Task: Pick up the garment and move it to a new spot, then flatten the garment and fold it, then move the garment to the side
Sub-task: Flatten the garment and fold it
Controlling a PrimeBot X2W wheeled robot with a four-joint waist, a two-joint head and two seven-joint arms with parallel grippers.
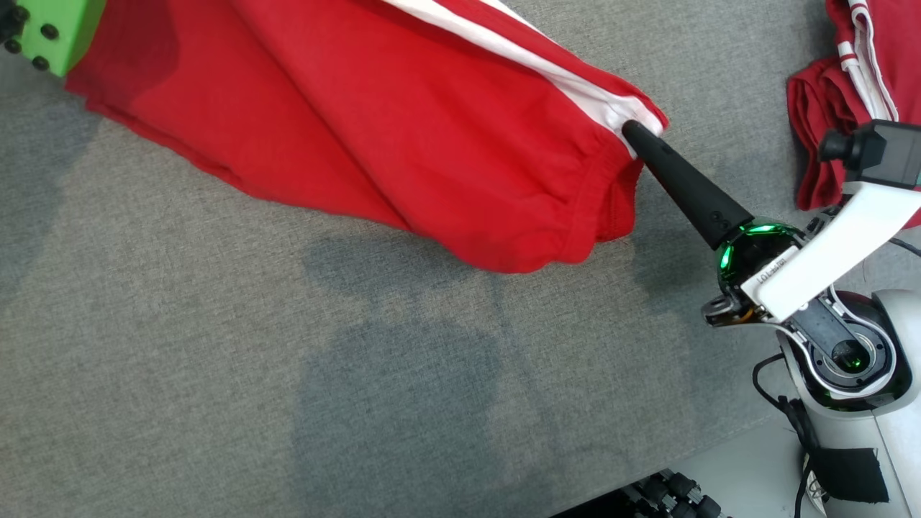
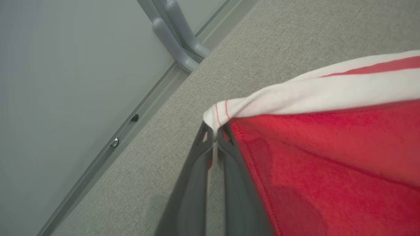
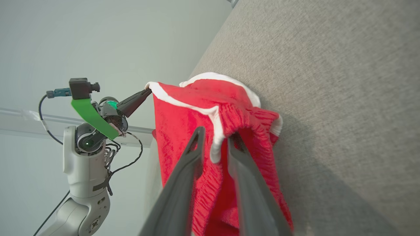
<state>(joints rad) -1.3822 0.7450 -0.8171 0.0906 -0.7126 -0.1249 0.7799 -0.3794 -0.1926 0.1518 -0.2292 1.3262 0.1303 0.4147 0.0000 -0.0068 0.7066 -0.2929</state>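
A red garment (image 1: 374,122) with white side stripes hangs stretched between my two grippers above the grey fabric table (image 1: 216,374). My right gripper (image 1: 629,131) is opening at the gathered waistband corner, its dark fingers pointing up-left; the right wrist view shows the white trim (image 3: 216,131) between the right gripper's fingers. My left gripper (image 2: 215,132) is shut on a white-striped edge of the garment (image 2: 328,147). The left arm's green wrist bracket (image 1: 57,32) sits at the head view's top left corner, and the left gripper (image 3: 147,90) holds the far corner.
A second red and white garment (image 1: 842,93) lies folded at the table's far right. The table edge (image 1: 719,446) runs across the lower right, with dark hardware (image 1: 669,496) below it. A grey frame leg (image 2: 177,39) stands past the table's other edge.
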